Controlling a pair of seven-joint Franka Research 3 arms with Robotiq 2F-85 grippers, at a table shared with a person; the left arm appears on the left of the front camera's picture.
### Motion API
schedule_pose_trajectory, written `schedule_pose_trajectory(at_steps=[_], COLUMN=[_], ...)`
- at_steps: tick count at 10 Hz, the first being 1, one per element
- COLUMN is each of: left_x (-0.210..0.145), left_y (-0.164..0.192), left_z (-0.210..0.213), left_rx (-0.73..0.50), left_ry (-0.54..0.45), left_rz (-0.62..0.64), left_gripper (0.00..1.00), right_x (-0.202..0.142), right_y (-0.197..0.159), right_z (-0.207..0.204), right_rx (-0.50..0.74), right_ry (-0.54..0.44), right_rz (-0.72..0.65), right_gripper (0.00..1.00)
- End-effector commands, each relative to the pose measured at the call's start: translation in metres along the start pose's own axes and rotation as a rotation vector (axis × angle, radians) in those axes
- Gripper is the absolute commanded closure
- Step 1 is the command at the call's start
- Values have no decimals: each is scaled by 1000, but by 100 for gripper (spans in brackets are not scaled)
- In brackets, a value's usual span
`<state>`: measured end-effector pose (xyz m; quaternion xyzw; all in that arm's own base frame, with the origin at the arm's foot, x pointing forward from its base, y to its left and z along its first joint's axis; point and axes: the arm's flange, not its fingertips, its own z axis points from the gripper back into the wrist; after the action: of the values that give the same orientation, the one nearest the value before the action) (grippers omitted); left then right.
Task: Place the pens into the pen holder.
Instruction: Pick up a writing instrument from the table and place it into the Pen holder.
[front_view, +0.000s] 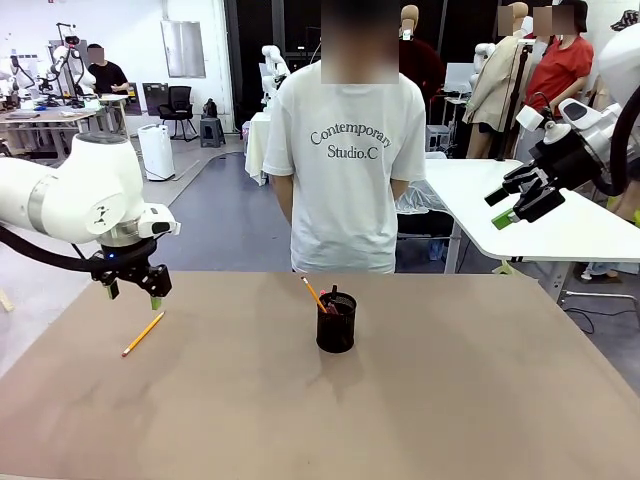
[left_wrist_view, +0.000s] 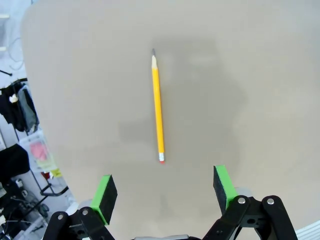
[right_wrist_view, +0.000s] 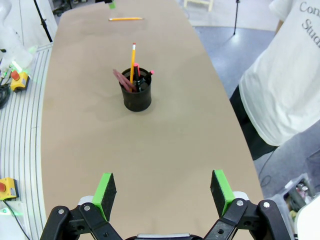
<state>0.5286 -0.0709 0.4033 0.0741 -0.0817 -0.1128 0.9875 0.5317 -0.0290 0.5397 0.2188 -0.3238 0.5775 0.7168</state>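
**Desk:** What does the front view give us?

**Photographer:** The left gripper hangs over the far left corner of the table, jaws apart and empty. A yellow pencil lies loose on the tabletop just below it. The black mesh pen holder stands mid-table before a person in a white T-shirt. The right gripper is raised high at right, jaws apart, holding nothing.

**Desk:** And the wrist cameras?

**Photographer:** The left wrist view adds how the pencil lies: eraser end toward the green pads, point away, clear of both. The right wrist view looks down into the holder, where a second yellow pencil, a brownish-red pencil and a black pen with red ends stand inside.
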Motion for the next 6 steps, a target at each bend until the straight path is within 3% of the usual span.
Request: schedule_pose_trajectory(at_steps=[1,2,3,6], left_x=[6,4,1,1], left_y=[6,-4,3,3], left_z=[-4,0,-5,-5], left_rx=[15,5,4,4], left_ry=[-5,-43,4,4], left_rz=[-57,-102,-18,-18], left_gripper=[0,0,0,0], right_x=[3,3,3,3], right_y=[3,3,3,3], right_z=[1,1,1,1], right_rx=[2,2,2,2], right_ry=[15,15,15,15], right_rz=[-19,-19,-19,-19], right_gripper=[0,0,0,0])
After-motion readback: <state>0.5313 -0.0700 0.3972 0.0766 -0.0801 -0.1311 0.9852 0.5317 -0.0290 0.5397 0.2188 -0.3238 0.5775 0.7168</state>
